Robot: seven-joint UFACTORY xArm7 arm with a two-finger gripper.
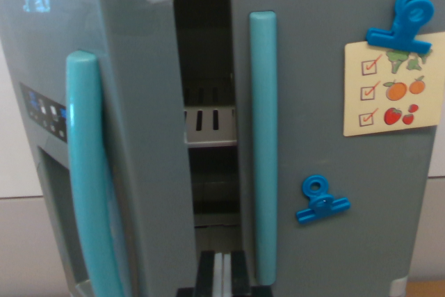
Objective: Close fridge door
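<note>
Wrist view: grey toy fridge [327, 193] with its left door [142, 151] swung ajar, teal handle [87, 172] facing the camera; right door [334, 241] shut, bearing a teal handle [263, 144], checklist card [393, 88] and two blue clips [322, 201]. A shelf [211, 129] shows through the gap. Hand [221, 273] at the bottom edge, state indeterminable

I'm looking at a toy kitchen setup, more test bench than real home. A small grey plastic fridge [208, 130] fills my view, teal handles [263, 144], blue clips [321, 201], a printed shopping list [393, 88] with ticked fruit and veg. It stands on a brown wooden surface [28, 248] against a bare white wall [14, 144].
</note>
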